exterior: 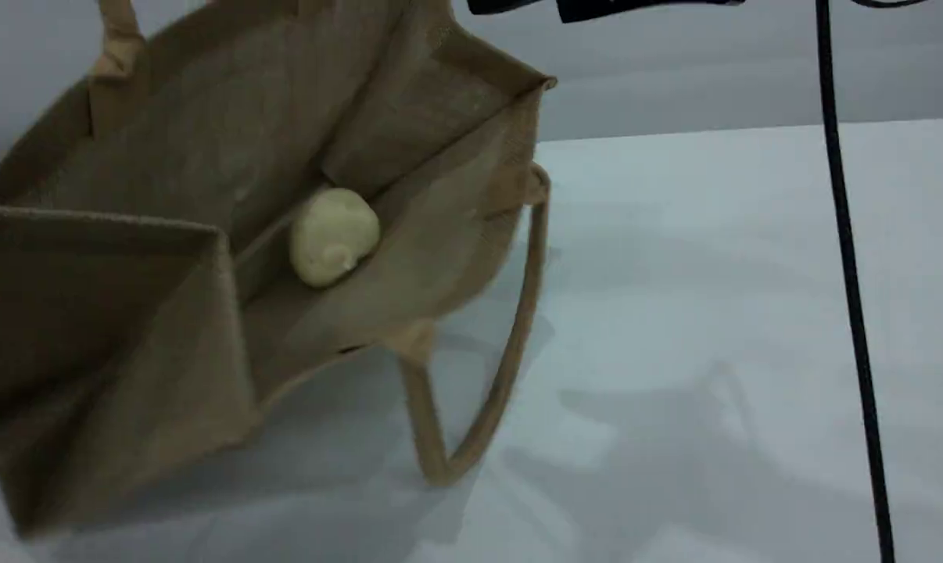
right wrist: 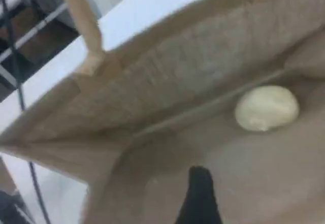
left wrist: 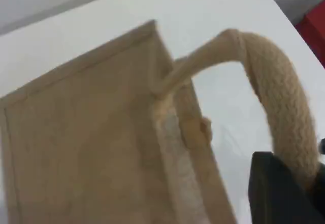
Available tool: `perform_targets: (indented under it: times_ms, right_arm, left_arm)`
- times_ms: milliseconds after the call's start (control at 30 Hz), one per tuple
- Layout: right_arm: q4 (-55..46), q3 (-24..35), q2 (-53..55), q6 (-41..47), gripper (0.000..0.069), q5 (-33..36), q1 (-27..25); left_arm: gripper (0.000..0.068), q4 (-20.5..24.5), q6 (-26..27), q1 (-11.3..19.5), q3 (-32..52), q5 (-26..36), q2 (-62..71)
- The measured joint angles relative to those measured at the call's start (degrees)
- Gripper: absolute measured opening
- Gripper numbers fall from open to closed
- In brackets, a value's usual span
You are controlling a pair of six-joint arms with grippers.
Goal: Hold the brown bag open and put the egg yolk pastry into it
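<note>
The brown bag [exterior: 151, 258] hangs open on the left, its mouth tilted toward the scene camera. The egg yolk pastry [exterior: 333, 235] lies inside on the bag's bottom, and it also shows in the right wrist view as a pale bun [right wrist: 266, 108]. One beige handle [left wrist: 284, 107] arches up into my left gripper [left wrist: 292, 183], which is shut on it. The other handle [exterior: 510, 344] dangles loose over the table. My right gripper [right wrist: 200, 198] hovers over the bag's mouth, open, its dark fingertip bare and apart from the pastry.
A white table [exterior: 714, 313] stretches to the right of the bag. A thin black cable [exterior: 847, 274] hangs down the right side. A dark part of the right arm [exterior: 596, 8] sits at the top edge. Something red [left wrist: 312, 31] lies beyond the table corner.
</note>
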Motion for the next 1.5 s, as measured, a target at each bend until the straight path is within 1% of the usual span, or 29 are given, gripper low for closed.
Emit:
perform_targets:
  times_ms: [167, 233, 333, 433, 533, 767, 867, 1100, 1200, 1333, 1400, 1500]
  right_arm:
    - [-0.7, 0.0, -3.1, 1.3, 0.0496, 0.0, 0.0]
    - [-2.4, 0.0, -5.0, 2.0, 0.0496, -0.1, 0.0]
    - [-6.7, 0.0, -8.6, 6.0, 0.0496, 0.0, 0.0]
    - [-12.7, 0.0, -12.3, 11.6, 0.0496, 0.2, 0.0]
    - [-19.9, 0.0, -16.3, 18.3, 0.0496, 1.2, 0.0]
    - [-38.8, -0.1, -26.2, 37.6, 0.0496, 8.0, 0.0]
    - [-46.9, -0.1, -30.7, 45.6, 0.0496, 11.4, 0.0]
    - [-63.6, -0.5, -41.3, 63.6, 0.0496, 20.8, 0.0]
    - [-71.3, -1.9, -44.9, 70.6, 0.0496, 25.6, 0.0]
    - [-80.4, -4.1, -48.6, 78.3, 0.0496, 31.4, 0.0]
    - [-83.5, -5.1, -50.2, 80.5, 0.0496, 33.2, 0.0]
    - [-85.3, -5.4, -51.5, 82.2, 0.0496, 34.2, 0.0]
  left_arm:
    - [0.0083, -0.5, 1.0, -1.6, 1.6, -0.2, 2.3]
    - [0.0083, -0.5, 2.4, -2.4, 3.3, -0.5, 2.7]
    - [0.0083, -0.5, 4.0, -3.8, 7.1, -1.1, 3.2]
    - [0.0083, -0.4, 5.3, -5.1, 11.7, -6.2, 3.6]
    - [0.0083, -0.4, 6.6, -6.6, 16.4, -12.7, 3.6]
    - [0.0083, -0.2, 8.4, -9.7, 24.9, -25.3, 4.0]
    - [0.0083, -0.5, 8.6, -10.2, 27.7, -30.4, 4.0]
    - [0.0099, -0.4, 9.4, -10.3, 32.6, -41.4, 5.0]
    - [0.0127, -0.4, 9.4, -10.3, 32.5, -43.5, 7.0]
    - [0.0190, -0.9, 9.4, -10.3, 32.5, -43.7, 10.6]
    - [0.0230, -2.1, 9.5, -10.3, 32.5, -43.7, 12.5]
    - [0.0276, -2.1, 9.5, -10.3, 32.5, -42.9, 15.1]
